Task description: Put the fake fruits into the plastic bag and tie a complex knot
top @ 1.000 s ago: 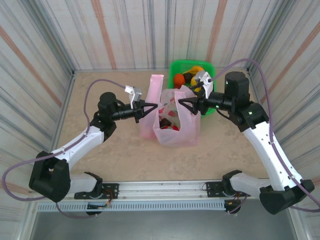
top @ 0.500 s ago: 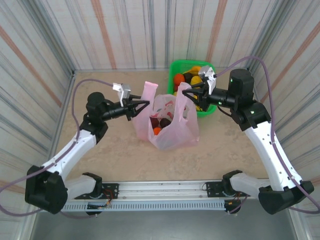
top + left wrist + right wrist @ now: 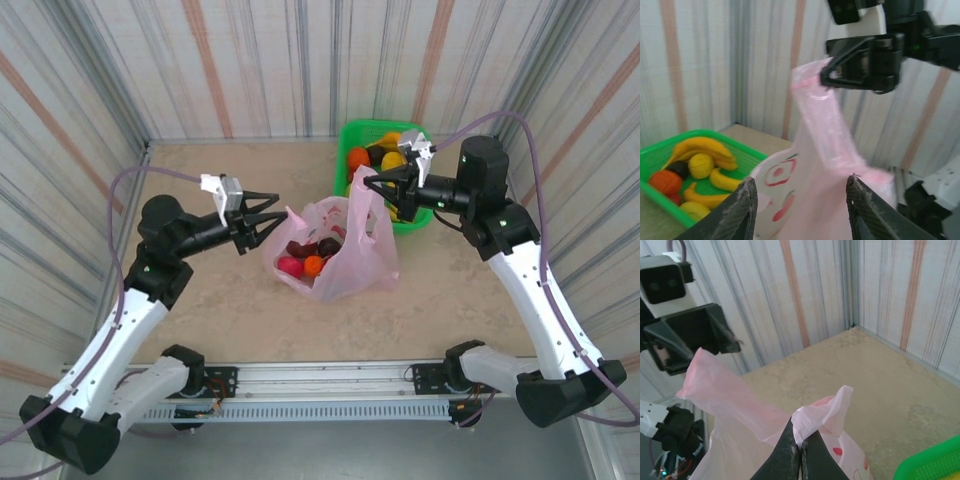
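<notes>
Fruits inside plastic bag, handle tight in right tool; left tool agape, empty

Bare table left of and in front of the plastic bag: open passage, no clutter. Far-left corner also free. Striped walls close 3 sides.

Green basket sits against the back wall just right of centre, just beside the bag. Right gripper, clamped on a raised bag handle, hangs with its arm over the basket's near side and bars that approach.

Bag mouth gapes upward and leftward. Left gripper, jaws parted, sits just beside its left rim. Fake fruits occupy the bag's bottom.
</notes>
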### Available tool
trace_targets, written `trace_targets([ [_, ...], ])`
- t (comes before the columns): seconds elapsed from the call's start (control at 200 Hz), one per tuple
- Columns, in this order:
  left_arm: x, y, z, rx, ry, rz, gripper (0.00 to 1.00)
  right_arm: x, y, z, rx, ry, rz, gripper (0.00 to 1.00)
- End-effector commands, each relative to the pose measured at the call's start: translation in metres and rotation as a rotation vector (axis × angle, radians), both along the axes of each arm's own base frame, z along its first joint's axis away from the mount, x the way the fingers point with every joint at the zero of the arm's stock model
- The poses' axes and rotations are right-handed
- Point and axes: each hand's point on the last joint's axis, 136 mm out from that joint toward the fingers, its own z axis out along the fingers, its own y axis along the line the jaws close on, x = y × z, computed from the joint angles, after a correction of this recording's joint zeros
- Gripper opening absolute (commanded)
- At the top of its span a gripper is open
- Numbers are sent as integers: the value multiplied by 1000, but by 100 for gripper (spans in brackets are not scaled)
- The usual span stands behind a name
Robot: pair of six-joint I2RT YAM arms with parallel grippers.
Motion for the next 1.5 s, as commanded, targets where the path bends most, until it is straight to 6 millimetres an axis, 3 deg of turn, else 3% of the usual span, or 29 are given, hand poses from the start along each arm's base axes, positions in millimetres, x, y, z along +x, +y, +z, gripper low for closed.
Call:
trace_targets([
  [0.0, -37, -17, 24, 52, -131, -74, 54, -1, 1, 5, 33, 0, 19, 0],
  [0.17, -83, -29, 47, 41, -262, -147, 55, 0, 0, 2, 33, 11, 19, 0],
  [0.26, -90, -39, 55, 19, -285, -171, 57, -3, 1, 1, 37, 14, 41, 0],
  [0.406, -62, -58, 48, 99, -280, -145, 58, -9, 2, 0, 49, 15, 75, 0],
  [0.591, -21, -55, 68, 31, -237, -248, 60, -21, 4, 2, 86, 14, 156, 0],
  [0.867, -2, -86, 55, 72, -208, -403, 65, -29, 6, 4, 111, 2, 213, 1],
  [1.202, 26, -101, 31, 102, -124, -379, 63, -28, 7, 9, 133, -11, 222, 1],
  [1.498, 29, -113, 20, 97, -82, -430, 49, -24, 9, 7, 137, 3, 215, 1],
])
